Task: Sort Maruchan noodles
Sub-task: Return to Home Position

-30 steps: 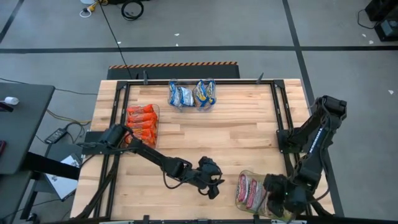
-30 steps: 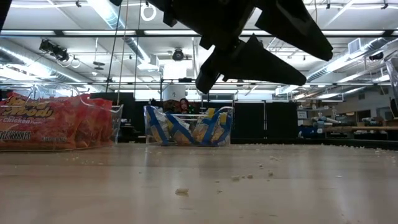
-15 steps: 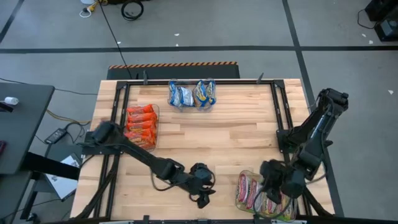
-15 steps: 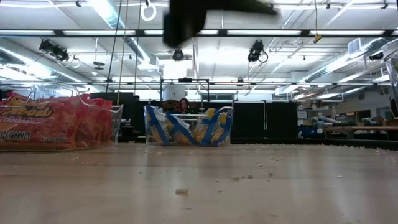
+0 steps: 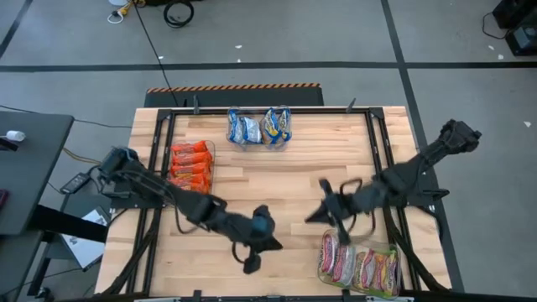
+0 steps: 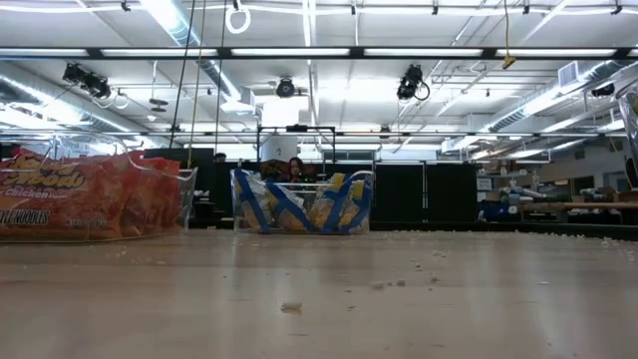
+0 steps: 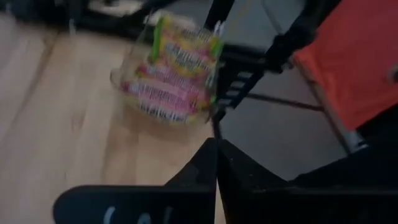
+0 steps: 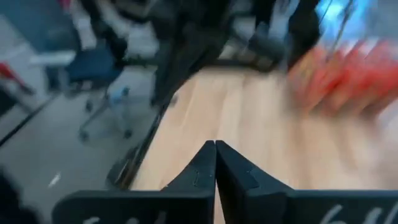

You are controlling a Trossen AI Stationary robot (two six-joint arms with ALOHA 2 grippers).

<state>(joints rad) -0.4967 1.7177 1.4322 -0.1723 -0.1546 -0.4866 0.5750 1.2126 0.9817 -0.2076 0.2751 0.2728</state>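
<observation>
While your arms hang above the table (image 5: 319, 159), orange noodles (image 5: 190, 166) sit packed in the left bin (image 6: 187, 194); left gripper (image 7: 216, 149) hovers toward the front middle, fingers pressed together, holding nothing; blue-and-yellow noodles (image 5: 260, 127) fill the back bin (image 6: 299, 178); right gripper (image 8: 215, 148) hovers right of centre, fingers closed, empty; green-and-pink noodles (image 5: 357, 264) lie in the front-right bin (image 5: 322, 248).

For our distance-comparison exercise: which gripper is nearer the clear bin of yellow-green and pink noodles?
Right. The right gripper sits just beyond the bin's far-left corner; the left gripper is farther away, off the bin's left side.
</observation>
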